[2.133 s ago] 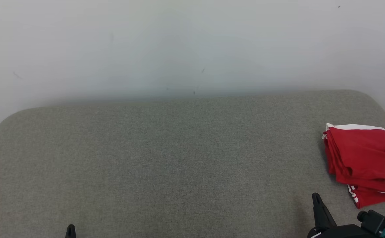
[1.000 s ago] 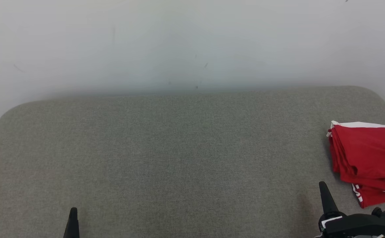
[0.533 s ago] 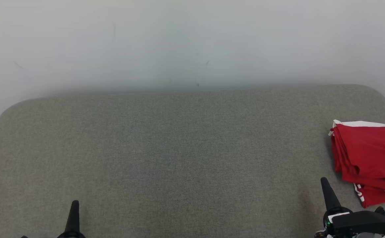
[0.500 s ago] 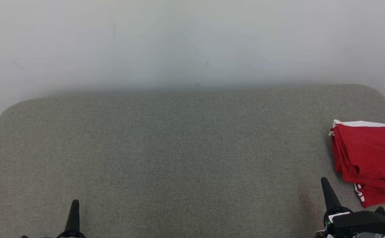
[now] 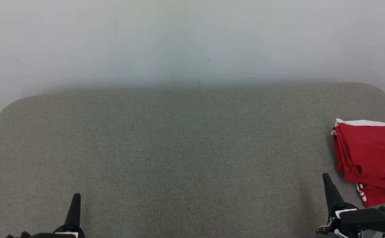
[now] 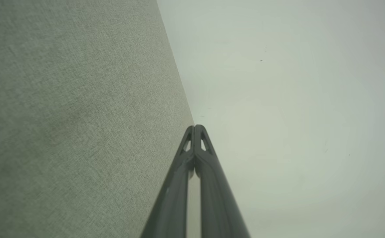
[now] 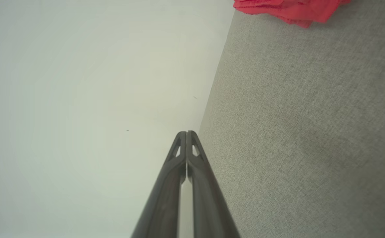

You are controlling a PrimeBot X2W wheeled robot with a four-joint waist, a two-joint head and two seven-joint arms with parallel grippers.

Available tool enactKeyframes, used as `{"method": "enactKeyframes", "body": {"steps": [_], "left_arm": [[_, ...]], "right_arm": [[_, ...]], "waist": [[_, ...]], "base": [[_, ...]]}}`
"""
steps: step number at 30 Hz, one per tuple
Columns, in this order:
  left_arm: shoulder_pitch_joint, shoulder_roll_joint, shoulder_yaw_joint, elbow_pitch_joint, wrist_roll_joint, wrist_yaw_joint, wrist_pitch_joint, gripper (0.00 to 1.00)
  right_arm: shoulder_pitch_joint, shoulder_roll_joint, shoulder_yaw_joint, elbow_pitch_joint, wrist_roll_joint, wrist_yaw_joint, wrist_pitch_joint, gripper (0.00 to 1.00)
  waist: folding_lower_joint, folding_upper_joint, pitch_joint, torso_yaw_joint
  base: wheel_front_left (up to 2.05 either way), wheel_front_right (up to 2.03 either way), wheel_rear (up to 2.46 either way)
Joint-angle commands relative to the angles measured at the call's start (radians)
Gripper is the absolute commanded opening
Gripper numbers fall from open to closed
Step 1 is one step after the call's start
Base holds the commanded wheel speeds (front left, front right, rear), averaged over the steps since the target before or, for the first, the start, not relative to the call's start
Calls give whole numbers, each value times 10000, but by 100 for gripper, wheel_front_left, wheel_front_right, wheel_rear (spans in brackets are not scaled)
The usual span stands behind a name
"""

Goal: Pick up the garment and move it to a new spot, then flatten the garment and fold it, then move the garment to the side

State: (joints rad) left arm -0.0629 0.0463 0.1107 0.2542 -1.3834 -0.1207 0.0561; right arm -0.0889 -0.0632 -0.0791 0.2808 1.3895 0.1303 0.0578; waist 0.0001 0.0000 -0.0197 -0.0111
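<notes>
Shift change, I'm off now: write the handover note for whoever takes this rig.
Left gripper: shut, empty, low at the near edge of the grey padded surface.
Right gripper: shut, empty, near the red garment, not touching it.
The red garment lies folded at the surface's right side.
Done: folding and setting aside, by the look of it.
Left: probably nothing; check the fold is tidy.

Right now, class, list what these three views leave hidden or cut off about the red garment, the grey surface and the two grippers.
- Head view, right edge: cuts off the red garment, so its full outline and how neatly it is folded cannot be told.
- Right wrist view, top edge: cuts off most of the same garment.
- Head view, bottom edge: hides the near side of the grey surface.
- Head view, bottom edge: cuts off the arms behind the left gripper and right gripper.
</notes>
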Motion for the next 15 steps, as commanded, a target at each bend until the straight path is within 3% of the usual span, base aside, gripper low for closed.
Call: {"method": "enactKeyframes", "body": {"steps": [1, 15], "left_arm": [[-160, 52, 28, -73, -264, -41, 64, 0], [-345, 57, 40, -90, -1313, -87, 344, 0]], "right_arm": [[-164, 31, -52, -90, 219, 6, 54, 0], [-183, 87, -221, -250, 1254, 6, 324, 0]], "waist": [[-1, 0, 10, 6], [-1, 0, 113, 56]], "base": [[0, 0, 0], [0, 0, 0]]}}
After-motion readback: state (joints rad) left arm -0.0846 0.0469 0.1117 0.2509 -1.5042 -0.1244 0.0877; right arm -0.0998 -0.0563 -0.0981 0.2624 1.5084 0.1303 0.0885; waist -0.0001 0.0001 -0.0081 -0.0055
